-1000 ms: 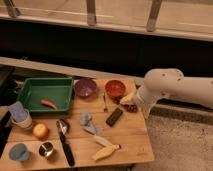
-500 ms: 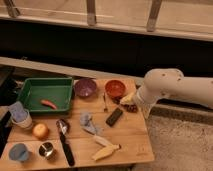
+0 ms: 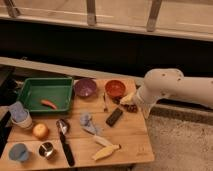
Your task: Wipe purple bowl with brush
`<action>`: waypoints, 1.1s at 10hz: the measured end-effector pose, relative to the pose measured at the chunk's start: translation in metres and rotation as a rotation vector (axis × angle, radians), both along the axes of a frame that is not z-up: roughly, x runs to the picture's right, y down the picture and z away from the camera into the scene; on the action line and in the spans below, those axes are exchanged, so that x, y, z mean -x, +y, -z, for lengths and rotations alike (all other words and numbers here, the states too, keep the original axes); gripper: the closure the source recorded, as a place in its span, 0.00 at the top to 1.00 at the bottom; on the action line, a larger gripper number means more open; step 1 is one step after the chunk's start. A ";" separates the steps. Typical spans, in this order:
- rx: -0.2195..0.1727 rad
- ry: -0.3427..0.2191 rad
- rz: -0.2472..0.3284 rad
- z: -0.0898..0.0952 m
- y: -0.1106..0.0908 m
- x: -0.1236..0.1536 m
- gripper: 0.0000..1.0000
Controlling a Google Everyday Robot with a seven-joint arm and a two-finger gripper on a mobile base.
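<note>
The purple bowl (image 3: 85,87) stands upright at the back of the wooden table (image 3: 132,142), right of a green tray. The brush (image 3: 65,142) lies flat near the front left, with its dark shiny head (image 3: 62,125) pointing away and its black handle reaching toward the front edge. My white arm comes in from the right. Its gripper (image 3: 129,101) hangs at the table's right side, just right of the red-orange bowl (image 3: 115,89). It is far from the brush, open, with nothing seen in it.
The green tray (image 3: 45,81) holds an orange piece (image 3: 48,103). A thin fork (image 3: 105,102), a black block (image 3: 114,117), a crumpled grey cloth (image 3: 87,122) and a yellow item (image 3: 106,150) lie mid-table. An orange fruit (image 3: 40,131), a blue cup (image 3: 19,151), a metal cup (image 3: 46,149) and stacked cups (image 3: 20,115) sit left.
</note>
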State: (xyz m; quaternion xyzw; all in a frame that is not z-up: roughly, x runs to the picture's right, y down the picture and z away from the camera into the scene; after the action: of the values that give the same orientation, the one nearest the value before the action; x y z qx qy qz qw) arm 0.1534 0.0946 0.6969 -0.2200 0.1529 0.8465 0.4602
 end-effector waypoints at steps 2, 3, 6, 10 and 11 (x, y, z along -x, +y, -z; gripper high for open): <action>0.000 0.000 0.000 0.000 0.000 0.000 0.80; 0.000 0.000 0.000 0.000 0.000 0.000 0.80; 0.000 0.000 0.000 0.000 0.000 0.000 0.80; 0.014 -0.027 0.086 -0.002 -0.007 0.020 0.80; 0.016 -0.042 0.113 -0.004 -0.010 0.033 0.80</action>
State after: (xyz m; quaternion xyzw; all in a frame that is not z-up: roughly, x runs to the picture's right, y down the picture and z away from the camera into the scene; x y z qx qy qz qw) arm 0.1207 0.0851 0.7012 -0.2323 0.1624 0.8130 0.5087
